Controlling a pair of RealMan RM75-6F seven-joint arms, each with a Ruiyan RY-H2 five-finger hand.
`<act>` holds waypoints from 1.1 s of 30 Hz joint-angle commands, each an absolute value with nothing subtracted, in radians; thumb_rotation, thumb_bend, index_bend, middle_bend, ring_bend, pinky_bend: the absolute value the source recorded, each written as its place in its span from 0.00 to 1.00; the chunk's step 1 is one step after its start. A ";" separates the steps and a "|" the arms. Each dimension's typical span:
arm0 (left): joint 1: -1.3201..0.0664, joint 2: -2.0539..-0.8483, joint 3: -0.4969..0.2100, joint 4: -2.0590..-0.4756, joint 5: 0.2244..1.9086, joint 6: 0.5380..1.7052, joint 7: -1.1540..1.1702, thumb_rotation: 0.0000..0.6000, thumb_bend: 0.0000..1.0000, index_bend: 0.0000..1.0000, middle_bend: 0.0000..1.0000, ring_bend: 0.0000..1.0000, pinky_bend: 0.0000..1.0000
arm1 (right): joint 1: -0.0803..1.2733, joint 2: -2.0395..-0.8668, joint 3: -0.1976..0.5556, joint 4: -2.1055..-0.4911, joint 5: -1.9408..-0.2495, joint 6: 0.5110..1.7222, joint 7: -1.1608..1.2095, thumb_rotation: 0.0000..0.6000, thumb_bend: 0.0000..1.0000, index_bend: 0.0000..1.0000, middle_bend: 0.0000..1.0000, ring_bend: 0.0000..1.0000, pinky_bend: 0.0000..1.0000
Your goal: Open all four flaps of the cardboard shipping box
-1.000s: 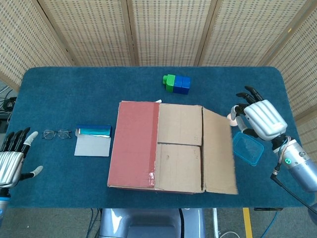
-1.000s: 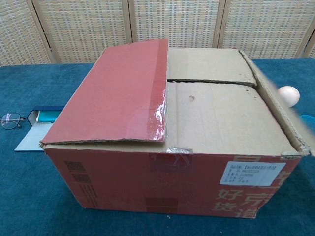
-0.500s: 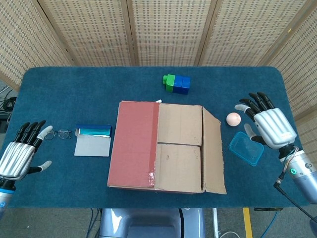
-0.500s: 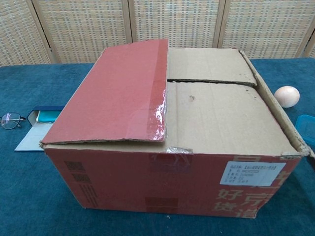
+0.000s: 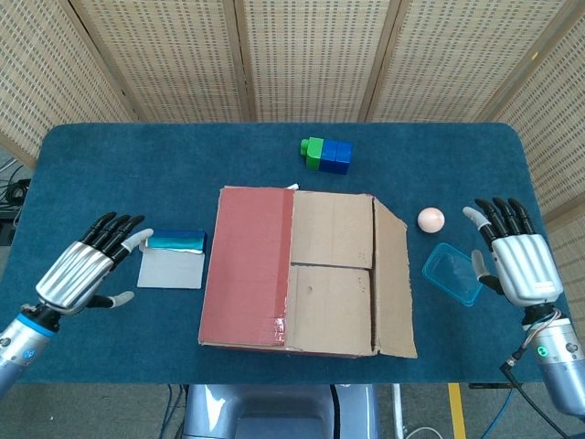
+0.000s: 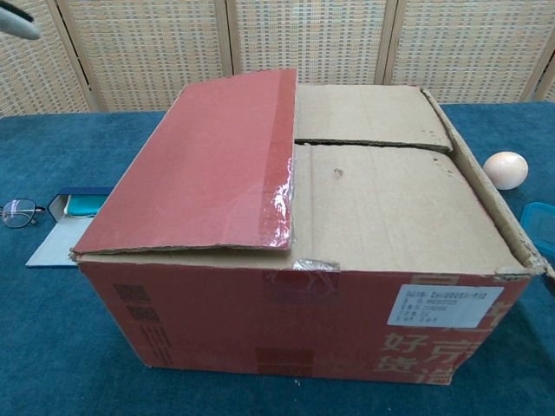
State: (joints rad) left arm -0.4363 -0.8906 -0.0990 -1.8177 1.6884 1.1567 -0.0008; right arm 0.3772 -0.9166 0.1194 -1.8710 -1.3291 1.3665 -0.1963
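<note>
On the table (image 5: 137, 151) I count one cardboard box (image 5: 302, 270), one egg (image 5: 430, 219), one clear blue container (image 5: 452, 273), one green-and-blue block cluster (image 5: 325, 155), one pair of glasses (image 6: 17, 211) and one blue case (image 5: 174, 240).

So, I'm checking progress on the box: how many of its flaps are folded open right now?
1: the right-side flap hangs open off the cardboard box. The red left flap lies flat on top, and the two inner flaps remain closed.
</note>
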 commanded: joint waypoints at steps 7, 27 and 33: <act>-0.658 -0.859 -0.149 -1.855 1.777 0.978 -0.181 0.45 0.12 0.20 0.01 0.00 0.00 | 0.312 -1.000 0.100 -1.855 -1.353 1.443 -0.266 1.00 0.61 0.13 0.10 0.00 0.00; -1.003 -1.010 -0.191 -1.779 1.755 0.686 -0.350 0.29 0.11 0.28 0.12 0.00 0.00 | 0.285 -1.014 0.118 -1.844 -1.362 1.439 -0.260 1.00 0.62 0.13 0.10 0.00 0.00; -1.089 -1.091 -0.195 -1.740 1.705 0.609 -0.334 0.29 0.11 0.28 0.12 0.00 0.00 | 0.283 -1.020 0.121 -1.836 -1.365 1.426 -0.257 1.00 0.62 0.13 0.11 0.00 0.00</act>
